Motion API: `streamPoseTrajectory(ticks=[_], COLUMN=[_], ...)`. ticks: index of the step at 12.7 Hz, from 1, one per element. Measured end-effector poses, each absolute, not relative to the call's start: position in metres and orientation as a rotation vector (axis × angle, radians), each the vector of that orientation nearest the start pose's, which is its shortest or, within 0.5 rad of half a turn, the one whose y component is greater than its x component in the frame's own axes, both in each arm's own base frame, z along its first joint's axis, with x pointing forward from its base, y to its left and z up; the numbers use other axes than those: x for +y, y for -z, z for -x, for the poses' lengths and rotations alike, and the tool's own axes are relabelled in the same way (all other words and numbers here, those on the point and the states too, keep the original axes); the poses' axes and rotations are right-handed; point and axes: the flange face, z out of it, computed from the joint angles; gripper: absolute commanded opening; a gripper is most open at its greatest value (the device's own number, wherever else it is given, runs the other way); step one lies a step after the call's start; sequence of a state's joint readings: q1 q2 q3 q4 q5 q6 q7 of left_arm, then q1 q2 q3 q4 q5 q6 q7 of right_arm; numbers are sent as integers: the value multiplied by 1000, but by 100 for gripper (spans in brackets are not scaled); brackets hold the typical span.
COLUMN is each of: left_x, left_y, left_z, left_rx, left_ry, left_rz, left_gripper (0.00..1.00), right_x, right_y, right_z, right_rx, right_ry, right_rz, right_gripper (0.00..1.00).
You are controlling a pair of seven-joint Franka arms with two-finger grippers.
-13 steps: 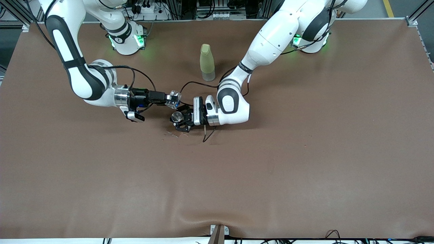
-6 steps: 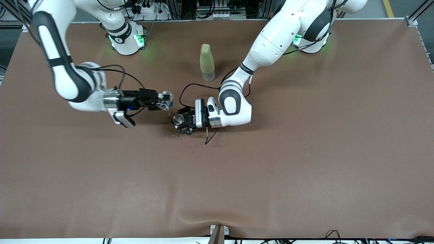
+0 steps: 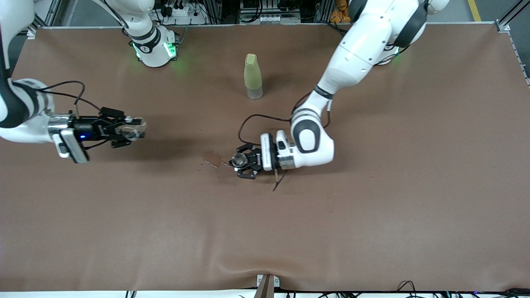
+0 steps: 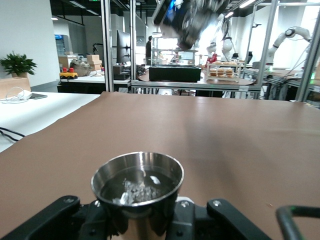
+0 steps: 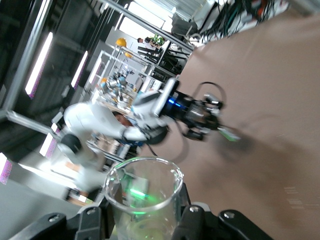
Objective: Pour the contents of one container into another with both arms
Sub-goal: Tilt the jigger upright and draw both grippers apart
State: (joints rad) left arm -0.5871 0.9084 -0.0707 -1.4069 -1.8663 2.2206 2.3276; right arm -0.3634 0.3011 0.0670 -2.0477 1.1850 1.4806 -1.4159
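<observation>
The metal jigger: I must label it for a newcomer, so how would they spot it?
Start at the yellow-green bottle standing mid-table, then look nearer the front camera to the left end effector. It is shut on the jigger, the only silvery cup, with liquid inside; the other held cup is clear glass.

Jigger [image 4: 137,192] base hidden inside left gripper [image 4: 145,222]; glass cup [image 5: 145,200] bottom cut off; surroundings in right wrist view blurred.

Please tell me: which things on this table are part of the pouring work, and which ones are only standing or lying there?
Part of the work:
- glass cup, held in the right gripper
- metal jigger, held in the left gripper, liquid inside

Only there:
- yellow-green bottle, upright, nearer the robots' bases
- wet spill on the brown table, beside the jigger
</observation>
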Motion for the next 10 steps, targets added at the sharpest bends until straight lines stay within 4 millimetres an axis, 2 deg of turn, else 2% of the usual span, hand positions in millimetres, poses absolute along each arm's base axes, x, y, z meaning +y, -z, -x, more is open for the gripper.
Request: streamPoseTrajectory(ticks=[2, 6, 8, 10], left_x=[-431, -334, -277, -219], left_y=[-195, -219, -226, -233], left_z=[-590, -606, -609, -609], left_rx=[-1331, -1377, -1395, -1407], left_ry=[-1056, -968, -925, -896], left_rz=[-1388, -1340, -1317, -1316], left_gripper=[0, 0, 0, 0], right_x=[-95, -175, -198, -209], right_y=[-284, -240, -221, -211], right_z=[-540, -556, -557, -553], right_rx=[-676, -918, -1038, -1158], right_ry=[487, 604, 693, 733], right_rz=[1664, 1644, 1597, 1557], right_gripper=[25, 25, 25, 26])
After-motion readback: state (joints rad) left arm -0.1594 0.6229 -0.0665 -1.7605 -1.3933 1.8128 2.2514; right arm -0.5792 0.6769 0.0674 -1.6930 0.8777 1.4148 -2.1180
